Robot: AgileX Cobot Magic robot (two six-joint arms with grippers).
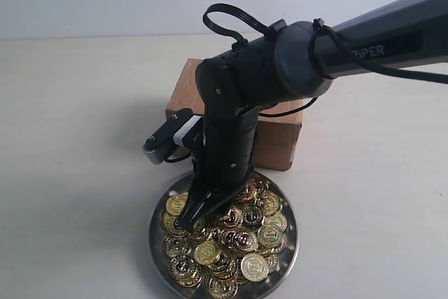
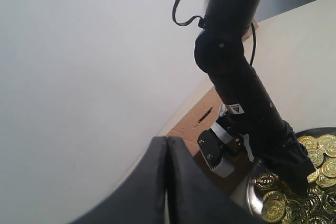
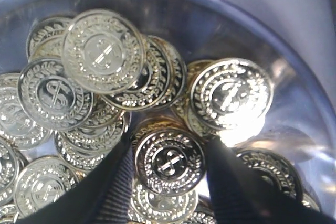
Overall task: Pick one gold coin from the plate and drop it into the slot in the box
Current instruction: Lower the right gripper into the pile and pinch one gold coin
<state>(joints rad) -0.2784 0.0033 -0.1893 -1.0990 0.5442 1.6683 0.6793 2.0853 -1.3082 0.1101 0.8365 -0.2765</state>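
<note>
**Right gripper part open around one coin on the plate**

One round embossed gold coin (image 3: pixel 169 162) lay on the coin heap (image 1: pixel 231 243) in the round shiny silver metal plate (image 1: pixel 153 237). It sat between the black fingers (image 3: pixel 113 182) of the right gripper (image 3: pixel 170 148), which were still part open. Just behind the plate stood the plain brown cardboard box (image 1: pixel 280 138), with the short dark slot (image 2: pixel 206 115) in its upward face. The left gripper (image 2: pixel 167 142) stood clear of plate and box over the pale table (image 1: pixel 70 138), its fingers pressed together on nothing.
</note>
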